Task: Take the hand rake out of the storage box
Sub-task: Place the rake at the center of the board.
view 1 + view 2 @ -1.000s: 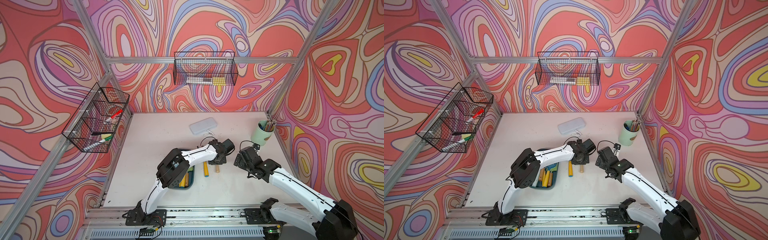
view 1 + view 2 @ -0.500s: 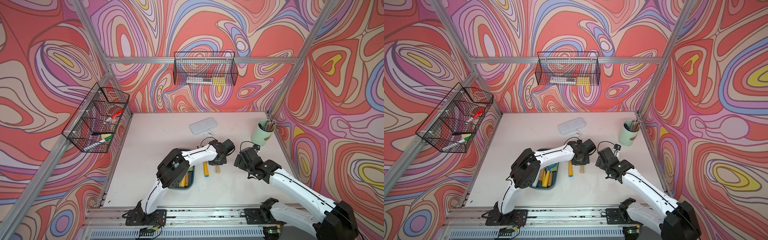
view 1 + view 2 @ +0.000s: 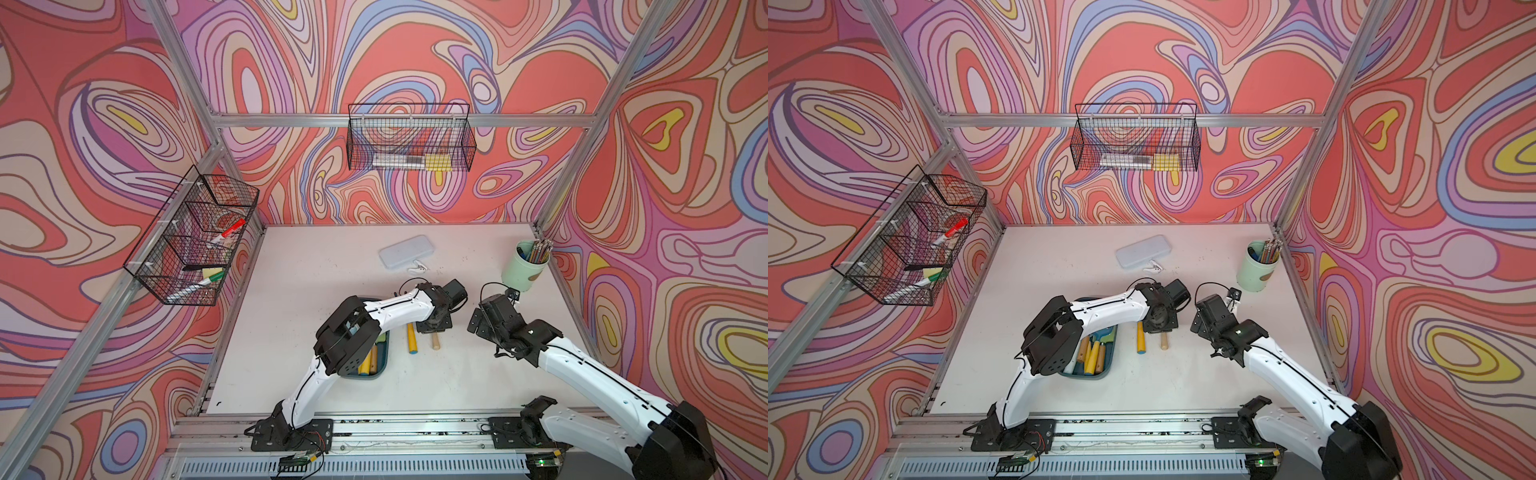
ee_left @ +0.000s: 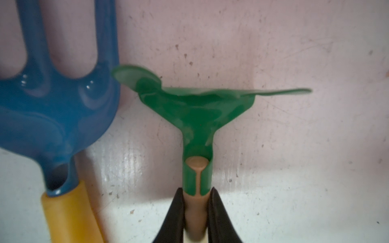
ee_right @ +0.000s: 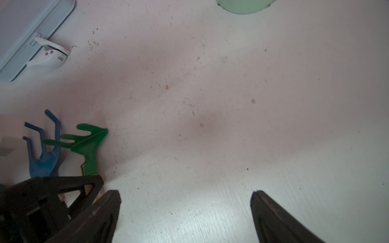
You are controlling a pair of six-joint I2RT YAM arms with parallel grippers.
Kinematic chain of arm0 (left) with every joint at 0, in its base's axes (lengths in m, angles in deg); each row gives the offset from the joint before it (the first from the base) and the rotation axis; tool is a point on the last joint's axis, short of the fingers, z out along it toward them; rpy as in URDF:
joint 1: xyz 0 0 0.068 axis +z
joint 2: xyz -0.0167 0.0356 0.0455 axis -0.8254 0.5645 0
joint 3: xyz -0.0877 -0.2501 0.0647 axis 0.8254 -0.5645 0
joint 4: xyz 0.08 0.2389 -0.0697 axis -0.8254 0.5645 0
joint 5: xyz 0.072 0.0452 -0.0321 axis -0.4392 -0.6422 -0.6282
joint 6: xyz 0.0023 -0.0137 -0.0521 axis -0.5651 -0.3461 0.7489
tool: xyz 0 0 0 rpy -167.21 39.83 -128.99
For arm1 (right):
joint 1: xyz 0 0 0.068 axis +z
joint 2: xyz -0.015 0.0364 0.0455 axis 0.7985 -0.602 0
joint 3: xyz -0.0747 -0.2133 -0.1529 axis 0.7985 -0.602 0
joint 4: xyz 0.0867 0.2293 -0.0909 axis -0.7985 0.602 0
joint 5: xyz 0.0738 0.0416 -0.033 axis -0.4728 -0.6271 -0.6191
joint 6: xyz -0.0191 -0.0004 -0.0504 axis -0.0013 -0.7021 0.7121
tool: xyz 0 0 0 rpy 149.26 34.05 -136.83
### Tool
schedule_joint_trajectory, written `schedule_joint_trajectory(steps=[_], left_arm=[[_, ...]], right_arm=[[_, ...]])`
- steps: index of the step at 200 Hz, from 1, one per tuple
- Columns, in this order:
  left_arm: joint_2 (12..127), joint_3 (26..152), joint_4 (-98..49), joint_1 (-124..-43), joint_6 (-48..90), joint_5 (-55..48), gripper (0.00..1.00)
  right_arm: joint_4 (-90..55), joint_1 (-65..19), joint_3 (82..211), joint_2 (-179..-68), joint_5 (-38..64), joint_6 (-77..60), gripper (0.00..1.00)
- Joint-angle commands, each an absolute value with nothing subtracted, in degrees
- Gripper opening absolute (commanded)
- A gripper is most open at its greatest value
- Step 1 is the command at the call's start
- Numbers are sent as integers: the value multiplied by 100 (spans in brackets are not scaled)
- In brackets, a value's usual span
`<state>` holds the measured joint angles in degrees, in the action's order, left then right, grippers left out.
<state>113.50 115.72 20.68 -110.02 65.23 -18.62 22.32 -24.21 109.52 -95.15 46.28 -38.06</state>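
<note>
The hand rake (image 4: pixel 197 109) has a green bent-tined head and a tan wooden handle (image 3: pixel 435 341). It is outside the dark teal storage box (image 3: pixel 380 365), low over the table to the box's right. My left gripper (image 4: pixel 196 202) is shut on the handle just behind the green collar; in both top views this gripper (image 3: pixel 1158 324) hides the head. The right wrist view shows the rake (image 5: pixel 88 145) from the side. My right gripper (image 5: pixel 185 202) hovers open and empty over bare table, right of the rake (image 3: pixel 1164 340).
A blue fork (image 4: pixel 52 105) with a yellow handle (image 3: pixel 411 338) lies close beside the rake. More handled tools (image 3: pixel 1092 353) sit in the box. A pale grey case (image 3: pixel 407 257), a green pencil cup (image 3: pixel 525 270) and two wall-hung wire baskets (image 3: pixel 409 143) (image 3: pixel 195 237) stand further back.
</note>
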Motion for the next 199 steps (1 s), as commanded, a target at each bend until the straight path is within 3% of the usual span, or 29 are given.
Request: schedule_joint_trajectory(steps=[1,19,79,129,199], left_arm=[[11510,11555,2126,-10975,6543,-1809,18],[11528,11556,2153,-10969,6521,-1795,24],[11485,11562,2206,-10949,6505,-1774,31],[11117,11591,2263,-10951,6315,-1850,44],[10087,11512,2907,-10771,5685,-2331,46]], right_arm=[[2158,-2455,10877,-9522,4629,-3772,98],[2151,-2459,10893,-9529,4630,-3754,98],[2147,-2452,10921,-9525,4626,-3726,98],[2147,-2451,10903,-9538,4630,-3732,98],[2142,-2451,10952,-9593,4667,-3646,98]])
